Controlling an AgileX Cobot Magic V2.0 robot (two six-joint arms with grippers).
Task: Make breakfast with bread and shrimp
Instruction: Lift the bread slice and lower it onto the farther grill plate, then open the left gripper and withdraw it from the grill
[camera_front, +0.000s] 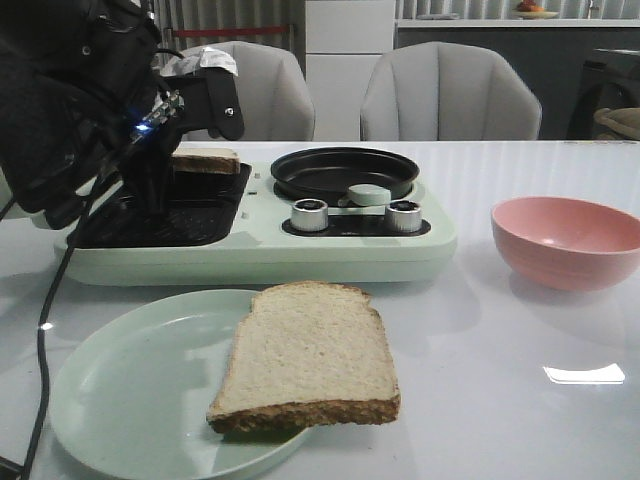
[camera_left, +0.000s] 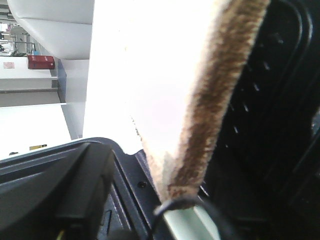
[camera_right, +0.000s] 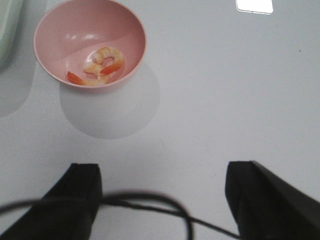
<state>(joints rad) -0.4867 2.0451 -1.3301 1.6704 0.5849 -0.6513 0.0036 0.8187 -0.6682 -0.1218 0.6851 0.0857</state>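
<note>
One bread slice (camera_front: 310, 355) lies on the pale green plate (camera_front: 120, 390) at the front. A second bread slice (camera_front: 207, 160) is tilted at the far end of the black grill plate (camera_front: 170, 220); its brown crust (camera_left: 220, 100) runs close past the left wrist camera. My left gripper (camera_front: 190, 158) is open around it. One finger (camera_left: 60, 185) is apart from the pale face of the slice. The shrimp (camera_right: 102, 62) lie in the pink bowl (camera_right: 135, 30), which stands at the right (camera_front: 568, 240). My right gripper (camera_right: 162, 185) hangs open over bare table, away from the bowl.
The pale green breakfast maker (camera_front: 260, 262) spans the middle of the table, with a round black pan (camera_front: 345, 172) and two metal knobs (camera_front: 310, 214) on it. A black cable (camera_front: 45, 330) hangs down at the left. Two grey chairs stand behind the table.
</note>
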